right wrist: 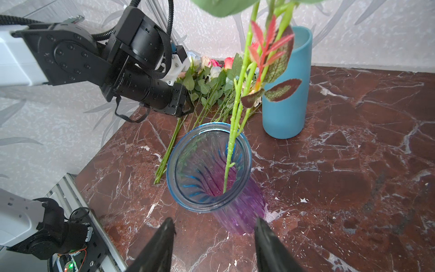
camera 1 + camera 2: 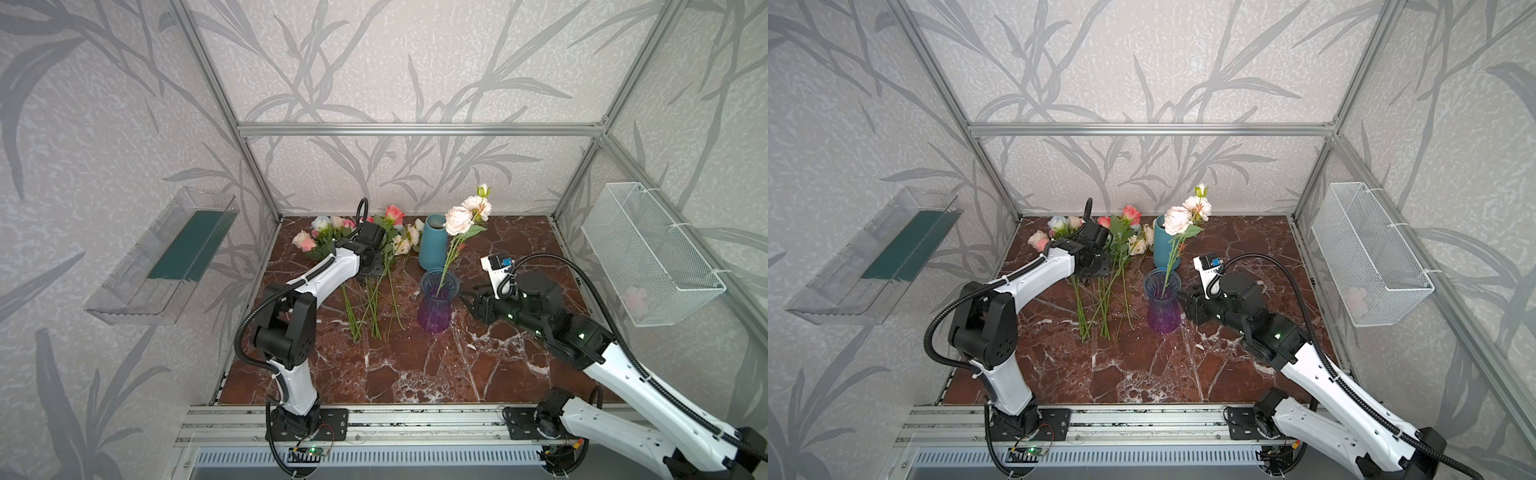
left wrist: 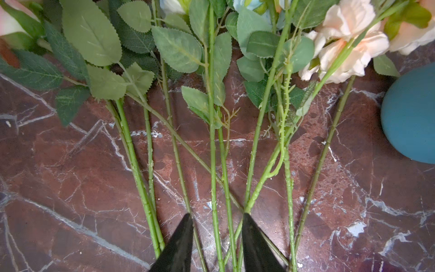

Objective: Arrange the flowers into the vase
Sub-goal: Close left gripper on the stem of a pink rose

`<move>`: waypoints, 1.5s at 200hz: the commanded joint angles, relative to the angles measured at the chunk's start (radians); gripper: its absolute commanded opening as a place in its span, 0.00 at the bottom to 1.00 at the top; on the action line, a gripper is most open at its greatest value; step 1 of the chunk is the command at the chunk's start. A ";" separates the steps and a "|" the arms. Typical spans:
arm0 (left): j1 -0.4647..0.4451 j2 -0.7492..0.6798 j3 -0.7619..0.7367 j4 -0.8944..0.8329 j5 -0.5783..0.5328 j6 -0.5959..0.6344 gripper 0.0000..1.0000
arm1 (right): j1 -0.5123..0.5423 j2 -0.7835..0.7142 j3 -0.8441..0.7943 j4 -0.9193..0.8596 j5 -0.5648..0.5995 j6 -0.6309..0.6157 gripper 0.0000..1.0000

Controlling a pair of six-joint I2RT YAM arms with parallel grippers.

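The flowers [image 2: 376, 245] lie in a loose pile at the back left of the table, their green stems [image 3: 213, 164] fanned toward the front. My left gripper [image 3: 217, 214] points down onto these stems, also in a top view [image 2: 370, 276]. Its jaws stand apart with several stems between them, none pinched. The vase [image 2: 434, 316] is ribbed glass, blue at the rim and purple below. It holds one pale pink stem [image 2: 459, 220], which leans on the rim [image 1: 231, 146]. My right gripper [image 1: 214, 220] is open and empty, higher than the vase, on its right [image 2: 471, 297].
A tall teal vase [image 2: 433, 245] stands just behind the glass one and right of the pile [image 3: 412, 113]. A white wire basket [image 2: 648, 257] hangs on the right wall. A clear plastic shelf [image 2: 166, 257] hangs on the left wall.
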 commanded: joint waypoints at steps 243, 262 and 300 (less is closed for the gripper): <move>0.099 0.177 0.102 -0.107 0.215 -0.005 0.01 | -0.004 -0.115 0.027 -0.086 0.007 -0.001 0.37; 0.098 0.120 0.111 -0.121 0.199 -0.001 0.00 | -0.004 -0.118 0.047 -0.104 0.010 -0.007 0.37; 0.098 -0.034 0.104 -0.121 0.176 0.020 0.00 | -0.003 -0.116 0.097 -0.132 0.025 -0.022 0.37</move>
